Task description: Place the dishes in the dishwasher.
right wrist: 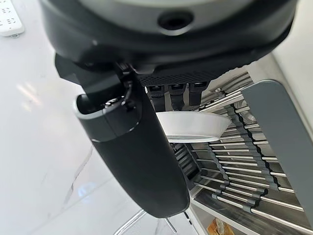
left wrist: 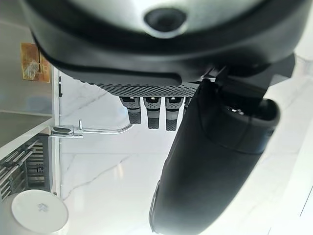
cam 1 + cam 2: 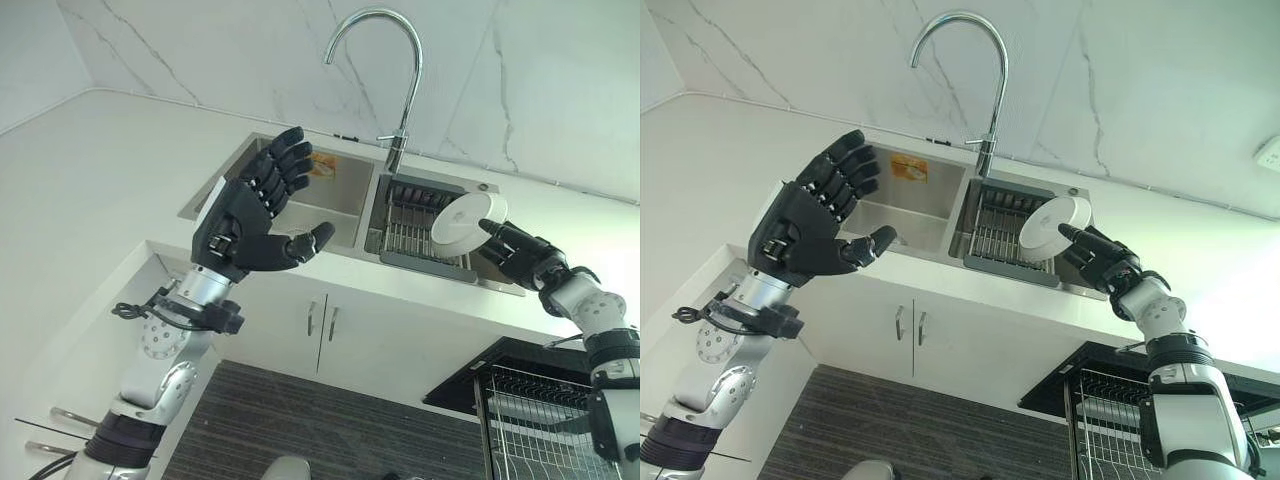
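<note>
- Right hand (image 3: 1102, 262) pinches white plate (image 3: 1053, 227) between thumb and fingers, plate above the drying rack (image 3: 992, 235) in the sink (image 3: 900, 210).
- Left hand (image 3: 248, 222) – fingers spread, holding nothing, raised beside the sink.

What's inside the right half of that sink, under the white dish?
A dark wire drying rack sits in the right sink basin. The right hand holds the white dish over its edge. The dish and hand cover the part of the rack behind them.
</note>
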Robot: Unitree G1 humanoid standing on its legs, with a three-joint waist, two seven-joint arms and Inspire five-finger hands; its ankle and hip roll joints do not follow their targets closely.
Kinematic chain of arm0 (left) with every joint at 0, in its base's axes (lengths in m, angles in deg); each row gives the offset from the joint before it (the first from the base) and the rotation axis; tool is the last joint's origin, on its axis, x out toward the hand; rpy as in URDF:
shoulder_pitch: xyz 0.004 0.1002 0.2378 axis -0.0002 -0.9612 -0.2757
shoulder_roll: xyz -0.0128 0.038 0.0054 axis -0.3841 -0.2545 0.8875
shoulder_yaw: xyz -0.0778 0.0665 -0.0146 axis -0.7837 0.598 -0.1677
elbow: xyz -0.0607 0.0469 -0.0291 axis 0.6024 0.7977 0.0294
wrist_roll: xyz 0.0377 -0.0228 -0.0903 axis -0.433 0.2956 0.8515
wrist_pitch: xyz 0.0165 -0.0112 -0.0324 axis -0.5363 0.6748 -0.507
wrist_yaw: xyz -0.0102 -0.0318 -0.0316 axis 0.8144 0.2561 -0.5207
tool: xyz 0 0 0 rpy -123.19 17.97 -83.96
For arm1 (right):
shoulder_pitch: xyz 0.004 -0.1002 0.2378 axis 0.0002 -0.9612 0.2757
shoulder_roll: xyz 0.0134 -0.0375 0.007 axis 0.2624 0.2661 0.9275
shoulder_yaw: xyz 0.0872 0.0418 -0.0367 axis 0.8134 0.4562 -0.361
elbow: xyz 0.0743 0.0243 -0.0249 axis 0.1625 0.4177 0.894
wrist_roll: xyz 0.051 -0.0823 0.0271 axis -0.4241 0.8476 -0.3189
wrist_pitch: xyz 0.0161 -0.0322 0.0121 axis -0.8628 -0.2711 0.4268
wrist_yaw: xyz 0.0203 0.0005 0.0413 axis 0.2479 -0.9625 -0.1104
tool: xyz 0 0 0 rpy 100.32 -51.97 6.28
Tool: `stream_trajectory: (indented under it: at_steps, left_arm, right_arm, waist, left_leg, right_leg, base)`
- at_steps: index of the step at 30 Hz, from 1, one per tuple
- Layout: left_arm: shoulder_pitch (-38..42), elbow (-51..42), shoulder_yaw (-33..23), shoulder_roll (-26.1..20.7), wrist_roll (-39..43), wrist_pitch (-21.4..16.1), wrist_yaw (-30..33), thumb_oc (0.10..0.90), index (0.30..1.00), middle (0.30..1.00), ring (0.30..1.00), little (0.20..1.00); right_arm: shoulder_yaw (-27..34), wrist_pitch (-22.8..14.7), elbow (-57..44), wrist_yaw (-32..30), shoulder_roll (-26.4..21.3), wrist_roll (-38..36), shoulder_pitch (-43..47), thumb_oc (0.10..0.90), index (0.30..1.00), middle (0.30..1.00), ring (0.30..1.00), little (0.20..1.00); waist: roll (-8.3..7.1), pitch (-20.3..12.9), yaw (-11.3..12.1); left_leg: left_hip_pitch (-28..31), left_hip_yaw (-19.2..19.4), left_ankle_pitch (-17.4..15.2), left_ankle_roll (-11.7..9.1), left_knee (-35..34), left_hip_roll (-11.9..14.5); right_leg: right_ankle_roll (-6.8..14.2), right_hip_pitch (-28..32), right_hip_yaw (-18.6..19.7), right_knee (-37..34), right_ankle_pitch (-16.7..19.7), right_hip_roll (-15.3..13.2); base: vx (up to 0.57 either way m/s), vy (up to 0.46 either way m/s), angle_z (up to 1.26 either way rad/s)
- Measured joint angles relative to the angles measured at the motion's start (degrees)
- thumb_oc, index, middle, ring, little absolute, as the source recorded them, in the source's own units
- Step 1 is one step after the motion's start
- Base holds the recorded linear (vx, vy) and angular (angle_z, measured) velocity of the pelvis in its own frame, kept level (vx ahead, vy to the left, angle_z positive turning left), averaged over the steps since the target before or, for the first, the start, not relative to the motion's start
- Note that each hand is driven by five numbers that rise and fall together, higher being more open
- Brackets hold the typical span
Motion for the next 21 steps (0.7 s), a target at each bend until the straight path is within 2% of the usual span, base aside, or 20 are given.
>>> stream_trajectory:
  at_steps: [7,21]
  left_arm:
    - [-0.01,0.01,0.0,-0.03,0.03,0.04,-0.03,0.8,0.9,0.9,0.9,0.9]
    - [0.0,0.02,0.01,-1.74,0.05,1.2,-0.05,0.8,0.9,0.9,0.9,0.9]
  right_arm:
    - [-0.1,0.28,4.33,0.94,-0.53,0.09,1.96,0.8,0.9,0.9,0.9,0.9]
    - [-0.11,0.52,4.42,1.52,-0.66,2.22,1.99,0.8,0.9,0.9,0.9,0.9]
  waist:
    - [-0.02,0.05,0.16]
    - [-0.01,0.19,0.48]
  left_leg:
    - [0.07,-0.14,0.26,-0.11,-0.55,-0.07]
    - [0.01,-0.68,0.54,-0.12,-0.71,-0.35]
  right_leg:
    - [0.08,0.0,-0.18,-0.12,-0.07,-0.04]
    - [0.08,0.08,-0.44,-0.11,-0.08,-0.18]
  base:
    - [0.01,-0.002,0.0]
    - [0.0,0.0,0.0]
